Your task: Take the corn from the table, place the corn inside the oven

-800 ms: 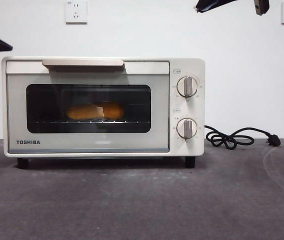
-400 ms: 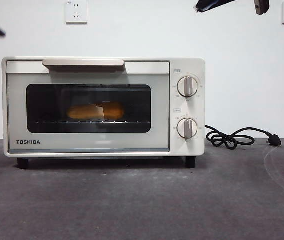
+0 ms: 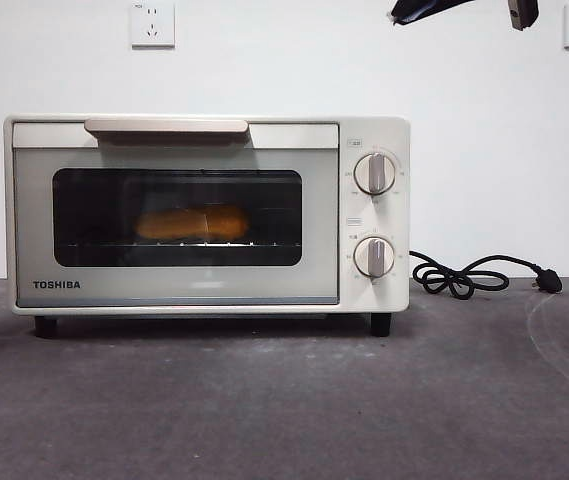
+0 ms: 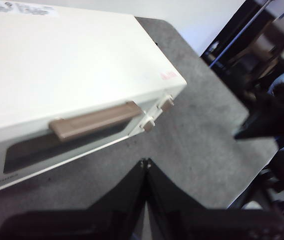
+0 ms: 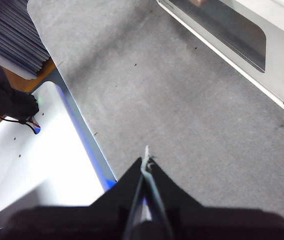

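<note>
Corn (image 3: 192,223) inside the Toshiba toaster oven (image 3: 207,213), lying on the wire rack (image 3: 179,243) behind the dark glass window (image 3: 177,217), long axis level and running 9 to 3 o'clock across the front view, centred in the window. Door shut, beige handle (image 3: 166,125) flush along the top edge. Judged done, or one retreat short of it. Left gripper (image 4: 145,162) clenched on nothing, jaws meeting at the tips, hanging above and in front of the oven, handle and both knobs (image 4: 156,114) in its wrist view, so the nearer arm to the corn. Right gripper (image 5: 145,152) likewise pressed closed and empty, over bare table (image 5: 171,110), only part of the oven front in sight. Any reach for the corn blocked by the door: handle first. Readable: "TOSHIBA" (image 3: 56,285) at 7 o'clock on the door; a small red mark on the oven top too blurred to read; knob scales too small. Black cord (image 3: 484,274) coiled at 3 o'clock of the oven.
</note>
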Available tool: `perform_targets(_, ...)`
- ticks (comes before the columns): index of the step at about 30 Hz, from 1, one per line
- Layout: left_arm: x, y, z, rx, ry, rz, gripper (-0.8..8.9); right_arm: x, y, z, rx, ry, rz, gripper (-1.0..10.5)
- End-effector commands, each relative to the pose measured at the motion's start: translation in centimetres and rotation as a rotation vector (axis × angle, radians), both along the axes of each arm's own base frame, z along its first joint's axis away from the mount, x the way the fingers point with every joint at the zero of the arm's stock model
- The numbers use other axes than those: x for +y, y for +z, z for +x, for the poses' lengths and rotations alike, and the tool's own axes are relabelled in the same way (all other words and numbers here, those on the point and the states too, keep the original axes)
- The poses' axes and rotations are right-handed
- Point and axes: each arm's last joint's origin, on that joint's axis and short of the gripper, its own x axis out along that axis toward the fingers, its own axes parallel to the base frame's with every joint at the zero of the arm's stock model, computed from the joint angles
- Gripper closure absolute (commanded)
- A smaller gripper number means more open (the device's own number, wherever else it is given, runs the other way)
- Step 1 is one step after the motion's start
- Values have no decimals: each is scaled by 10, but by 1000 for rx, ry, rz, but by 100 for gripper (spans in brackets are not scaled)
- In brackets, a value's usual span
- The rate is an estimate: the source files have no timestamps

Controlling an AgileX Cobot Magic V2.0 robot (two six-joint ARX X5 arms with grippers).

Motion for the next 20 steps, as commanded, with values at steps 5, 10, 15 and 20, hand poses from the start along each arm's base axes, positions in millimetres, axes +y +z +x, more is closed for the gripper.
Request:
perform_targets(5,-11,6,-54,-24,88,79,821,1,-1,1,1,6,2,958)
perform_targets(10,-9,3,-79,-9,166,137,821,1,-1,1,7,7,0,959)
perform_targets(15,-8,1,-85,11,183,154,821,1,-1,1,4,6,1,958)
perform_targets(20,-8,1,-83,16,183,154,821,1,-1,1,1,7,1,958)
